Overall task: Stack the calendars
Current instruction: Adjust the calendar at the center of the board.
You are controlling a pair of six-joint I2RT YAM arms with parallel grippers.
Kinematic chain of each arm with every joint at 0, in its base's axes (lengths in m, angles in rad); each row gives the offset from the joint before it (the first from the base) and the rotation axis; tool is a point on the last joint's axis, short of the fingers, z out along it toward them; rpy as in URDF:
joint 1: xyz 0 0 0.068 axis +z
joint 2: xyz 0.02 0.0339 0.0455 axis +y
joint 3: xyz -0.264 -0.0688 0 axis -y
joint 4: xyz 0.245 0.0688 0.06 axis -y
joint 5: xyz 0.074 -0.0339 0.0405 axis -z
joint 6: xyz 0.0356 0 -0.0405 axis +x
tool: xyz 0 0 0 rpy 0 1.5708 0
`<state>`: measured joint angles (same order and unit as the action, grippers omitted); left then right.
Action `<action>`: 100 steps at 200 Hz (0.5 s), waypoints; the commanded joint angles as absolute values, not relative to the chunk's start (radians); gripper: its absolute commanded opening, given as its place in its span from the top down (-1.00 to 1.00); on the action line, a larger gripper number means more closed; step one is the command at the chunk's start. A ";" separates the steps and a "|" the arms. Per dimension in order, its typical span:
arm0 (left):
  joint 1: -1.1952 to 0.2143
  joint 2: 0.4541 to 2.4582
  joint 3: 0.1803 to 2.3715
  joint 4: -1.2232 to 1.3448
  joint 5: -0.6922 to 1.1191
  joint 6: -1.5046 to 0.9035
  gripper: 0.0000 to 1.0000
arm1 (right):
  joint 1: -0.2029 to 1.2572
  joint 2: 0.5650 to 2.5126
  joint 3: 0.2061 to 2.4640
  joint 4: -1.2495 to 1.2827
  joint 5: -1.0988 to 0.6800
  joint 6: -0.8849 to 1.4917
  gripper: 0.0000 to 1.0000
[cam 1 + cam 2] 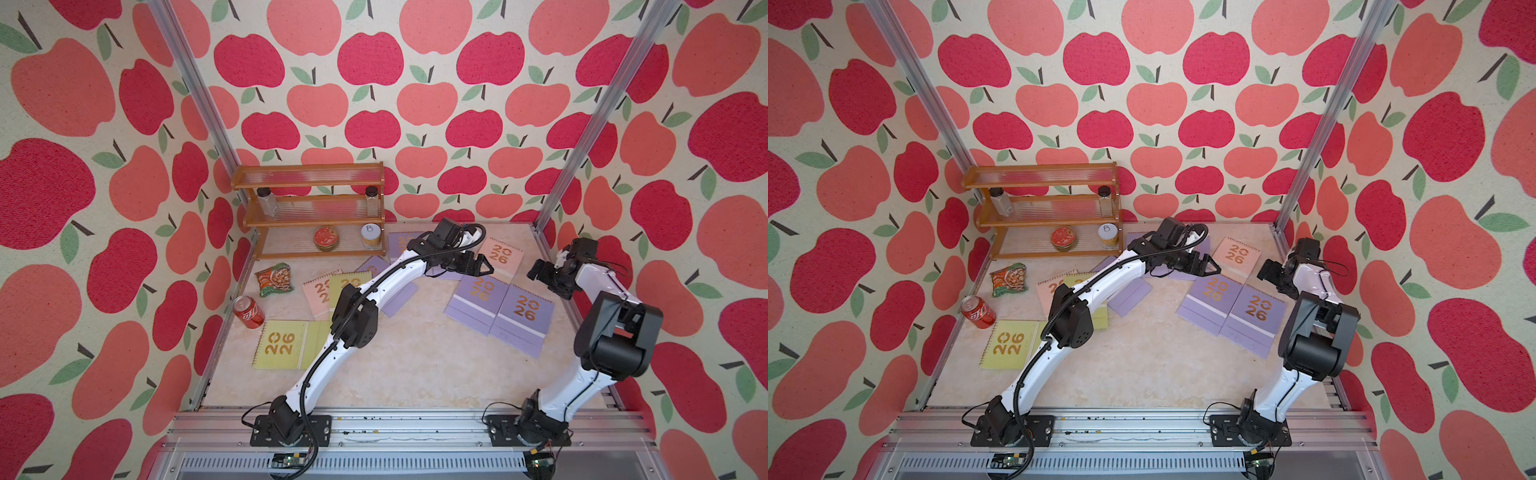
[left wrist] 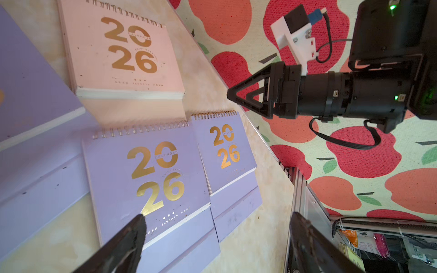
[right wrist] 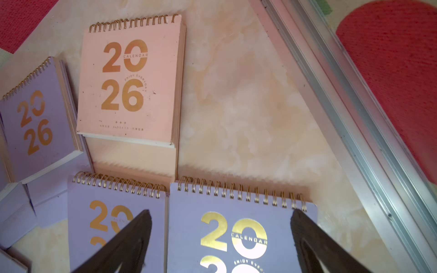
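the calendars [image 1: 521, 311] lie flat on the table [image 1: 395, 374], in front of the wooden rack [image 1: 309, 208] and off to its side. the left gripper [image 2: 217, 218] and right gripper [image 3: 221, 212] hang over lilac ones, both spread wide, holding nothing.

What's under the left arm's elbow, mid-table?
A pink calendar with a yellow-green calendar overlapping its edge, and a lilac calendar poking out beyond. The left arm hides where the yellow-green and lilac ones meet, so whether they touch can't be seen.
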<state>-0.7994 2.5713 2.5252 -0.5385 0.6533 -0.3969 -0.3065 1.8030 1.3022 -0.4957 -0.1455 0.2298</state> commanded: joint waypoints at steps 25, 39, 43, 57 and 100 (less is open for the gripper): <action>-0.818 2.580 2.472 -0.561 0.658 -0.385 -0.87 | -0.264 1.911 1.379 -0.449 -0.217 0.128 -0.92; -0.819 2.582 2.467 -0.562 0.663 -0.388 -0.87 | -0.259 1.932 1.381 -0.421 -0.244 0.121 -0.93; -0.819 2.581 2.466 -0.560 0.665 -0.389 -0.87 | -0.259 1.940 1.387 -0.419 -0.249 0.123 -0.93; -0.822 2.583 2.460 -0.557 0.672 -0.396 -0.87 | -0.258 1.968 1.402 -0.425 -0.262 0.113 -0.93; -0.841 2.580 2.429 -0.526 0.689 -0.417 -0.87 | -0.251 2.008 1.382 -0.425 -0.291 0.099 -0.92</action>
<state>-0.8276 2.5713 2.4531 -0.5430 0.6636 -0.4019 -0.2569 1.9881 1.3819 -0.4274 -0.2497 0.1322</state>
